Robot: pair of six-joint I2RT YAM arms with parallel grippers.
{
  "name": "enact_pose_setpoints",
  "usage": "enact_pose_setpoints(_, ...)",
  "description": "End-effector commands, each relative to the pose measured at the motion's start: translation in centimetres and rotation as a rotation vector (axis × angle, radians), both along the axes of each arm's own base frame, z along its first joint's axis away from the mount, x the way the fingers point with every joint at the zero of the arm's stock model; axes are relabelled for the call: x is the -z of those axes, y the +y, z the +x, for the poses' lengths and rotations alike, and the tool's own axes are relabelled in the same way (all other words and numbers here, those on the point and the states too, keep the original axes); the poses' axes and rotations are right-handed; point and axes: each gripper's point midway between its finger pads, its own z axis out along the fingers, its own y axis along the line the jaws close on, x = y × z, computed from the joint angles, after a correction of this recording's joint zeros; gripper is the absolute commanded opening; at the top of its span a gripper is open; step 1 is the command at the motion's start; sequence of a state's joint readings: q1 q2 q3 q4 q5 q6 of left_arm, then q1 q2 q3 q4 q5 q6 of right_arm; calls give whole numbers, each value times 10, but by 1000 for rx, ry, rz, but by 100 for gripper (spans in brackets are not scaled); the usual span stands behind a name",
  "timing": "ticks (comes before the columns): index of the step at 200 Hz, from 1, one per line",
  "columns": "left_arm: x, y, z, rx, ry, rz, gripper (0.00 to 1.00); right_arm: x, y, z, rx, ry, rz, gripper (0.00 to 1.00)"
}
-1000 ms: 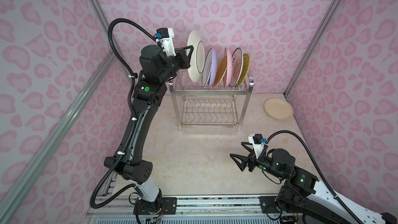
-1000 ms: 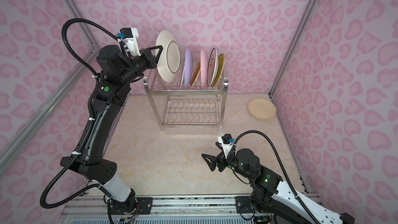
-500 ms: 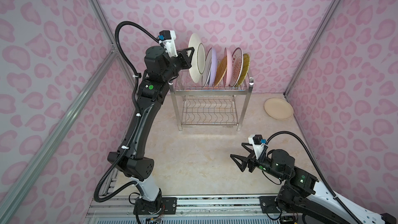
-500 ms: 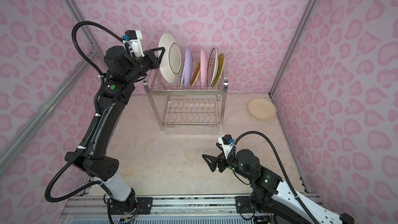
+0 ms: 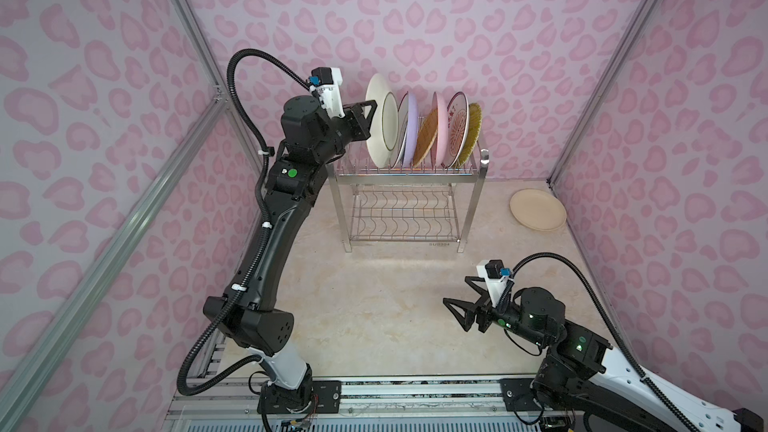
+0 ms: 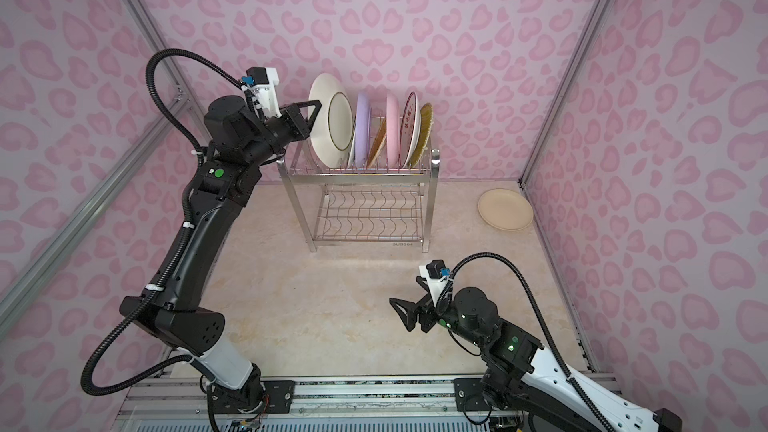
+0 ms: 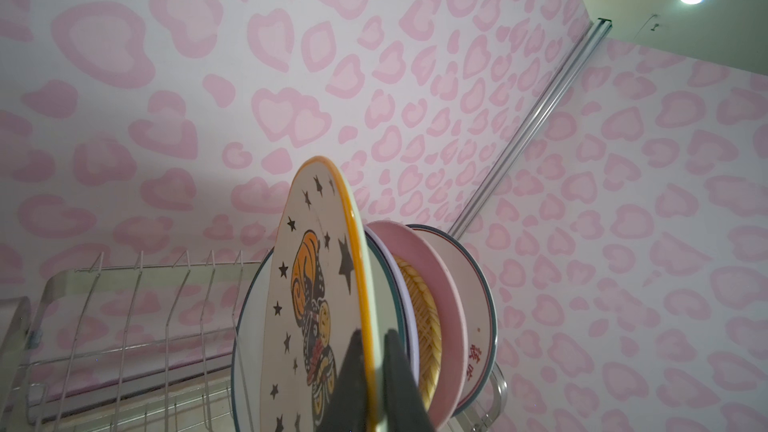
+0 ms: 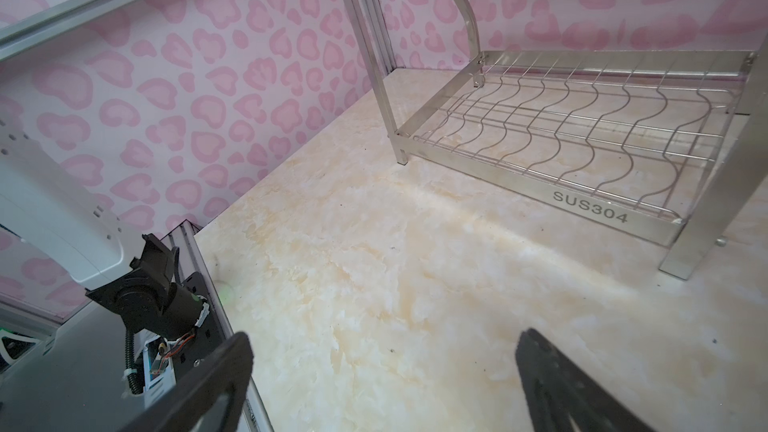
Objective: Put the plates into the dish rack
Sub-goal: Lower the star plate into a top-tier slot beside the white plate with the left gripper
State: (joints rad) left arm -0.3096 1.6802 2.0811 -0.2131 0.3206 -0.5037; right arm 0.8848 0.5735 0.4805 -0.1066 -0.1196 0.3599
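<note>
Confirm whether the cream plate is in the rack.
No, the cream plate lies flat on the table, apart from the rack.

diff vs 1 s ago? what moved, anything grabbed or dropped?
The left gripper, jaws shut on the star-patterned plate, carried it lower and slightly rightward in both top views, toward the left-end slots of the dish rack. Nothing was taken hold of or let go. Unchanged: the right gripper hovering open, the cream plate lying flat right of the rack, and the plates already racked.
</note>
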Motion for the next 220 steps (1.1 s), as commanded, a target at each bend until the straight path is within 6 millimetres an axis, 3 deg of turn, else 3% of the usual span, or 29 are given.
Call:
enact_pose_setpoints(1, -64, 9, -29, -6, -259, -9, 4, -2, 1, 1, 5, 0, 16, 99)
enact_pose_setpoints(67, -68, 15, -42, -18, -273, 2, 4, 1, 5, 3, 1, 15, 24, 99)
enact_pose_setpoints(112, -62, 24, -37, -71, -221, -33, 4, 1, 8, 4, 0, 20, 29, 98)
enact_pose_setpoints(179, -57, 10, -29, -80, -184, -15, 4, 4, 12, 7, -4, 44, 14, 98)
enact_pose_setpoints(220, -41, -5, -21, -59, -171, 32, 4, 5, 21, 11, -13, 75, -10, 98)
